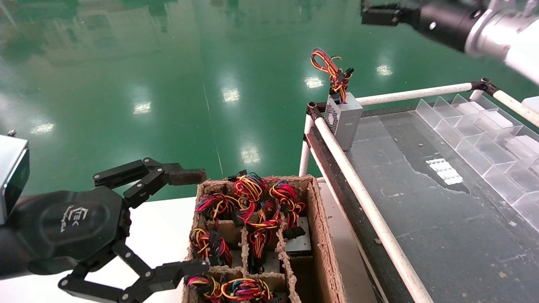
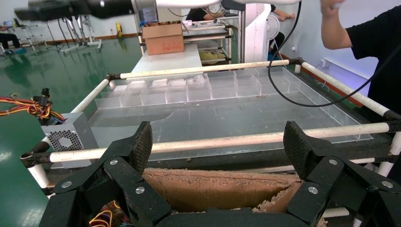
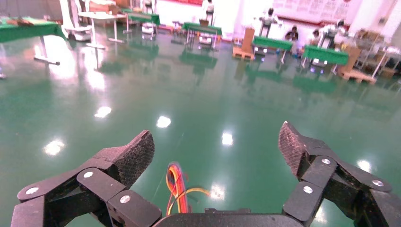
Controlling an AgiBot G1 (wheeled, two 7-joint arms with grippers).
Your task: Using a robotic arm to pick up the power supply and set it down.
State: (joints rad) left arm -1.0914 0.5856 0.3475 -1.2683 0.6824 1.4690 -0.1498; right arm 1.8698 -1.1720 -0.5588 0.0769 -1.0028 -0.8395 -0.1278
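The power supply (image 1: 344, 120) stands upright on the far left corner of the dark worktop (image 1: 425, 202), just inside the white rail (image 1: 362, 198), its vent grille facing left and its wire bundle (image 1: 332, 71) sticking up from the top. Set on end like this, it looks ready to be picked up, its wires clear of the surface.

The robotic arm (image 1: 484, 25) on the right is raised high at the far right, well above and apart from the box. Its right gripper (image 3: 215, 156) has its jaws spread wide and empty; the right wrist view looks out over the green floor with only a blurred loop of wires below. This reads as the jaws opening and the arm coming in to pick up the power supply.

The left gripper (image 1: 168, 223) hangs at the near left beside the cardboard crate (image 1: 322, 240), jaws wide apart, holding nothing. The crate's cells hold more wired units (image 1: 248, 210), so the left gripper appears posted there for the stock, though it touches none.

Clear divider trays (image 1: 484, 134) line the worktop's far right edge.
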